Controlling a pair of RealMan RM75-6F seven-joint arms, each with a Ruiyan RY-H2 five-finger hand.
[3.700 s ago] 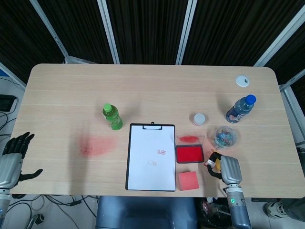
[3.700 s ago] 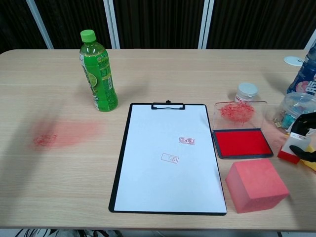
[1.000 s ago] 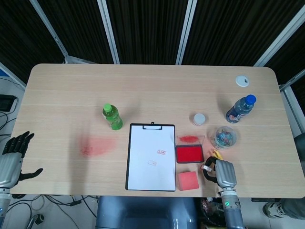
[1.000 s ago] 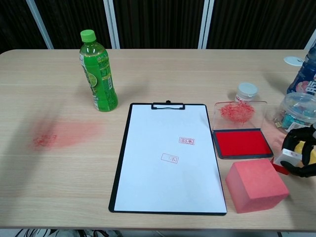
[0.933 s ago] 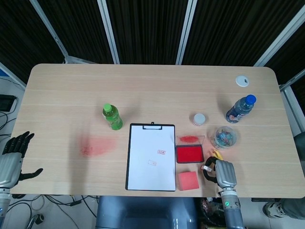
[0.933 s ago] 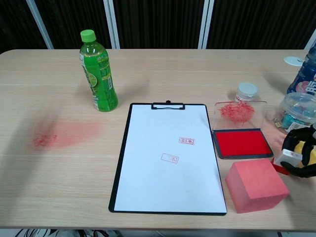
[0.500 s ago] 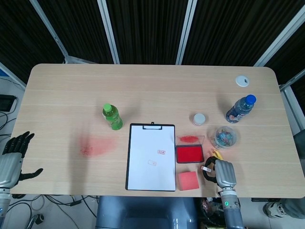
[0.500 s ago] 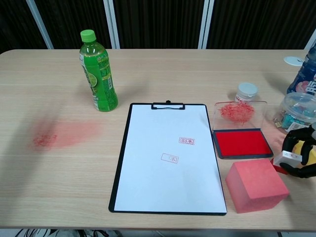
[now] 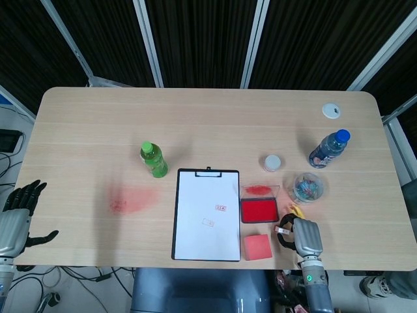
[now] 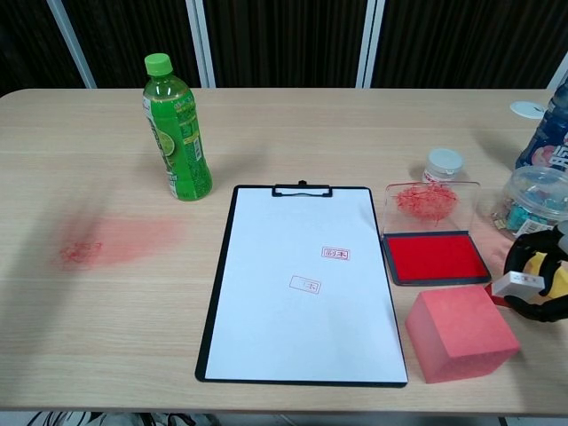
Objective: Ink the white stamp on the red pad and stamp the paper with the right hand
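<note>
Gripping the white stamp [image 10: 519,284] in curled fingers, the right hand [image 10: 537,286] sits just right of the red pad [image 10: 436,257].

The right hand [image 9: 305,237] is resting at the near edge of the table [image 9: 195,117], its dark fingers [image 10: 532,306] curling around the white stamp [image 10: 518,284] and gripping it. Its grey forearm is reaching up from below that edge. The left hand [image 9: 15,218] is hanging off the table's left end, fingers spread apart and holding nothing.
</note>
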